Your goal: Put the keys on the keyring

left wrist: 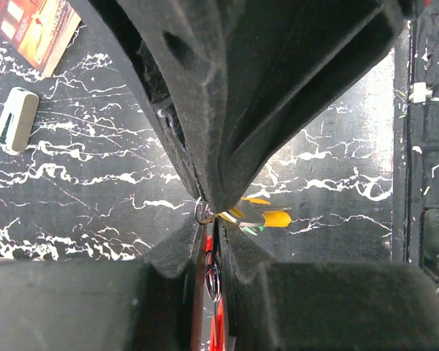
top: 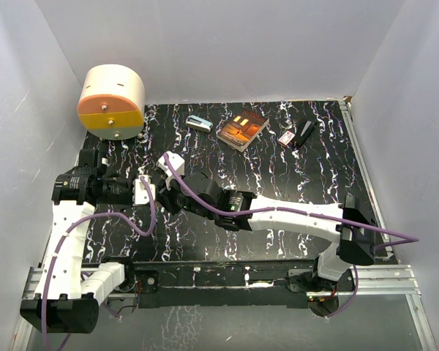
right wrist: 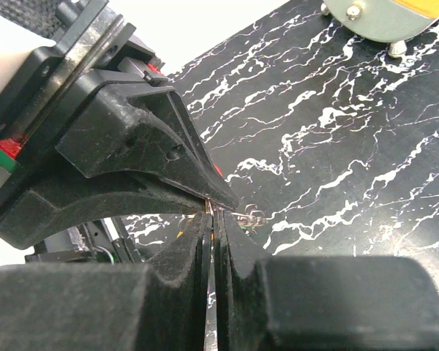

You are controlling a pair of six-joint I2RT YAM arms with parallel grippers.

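Left wrist: left gripper (left wrist: 212, 245) pinches keyring (left wrist: 214, 278); right gripper (left wrist: 214, 196) shut, tips meeting.

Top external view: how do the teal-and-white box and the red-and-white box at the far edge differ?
The teal-and-white box lies left of the book; the red-and-white box lies right of it. The teal-and-white box lies alone; the red-and-white box is right beside a black object. The teal-and-white box looks slightly longer than the red-and-white box. Both are small and lie flat near the far edge of the table.
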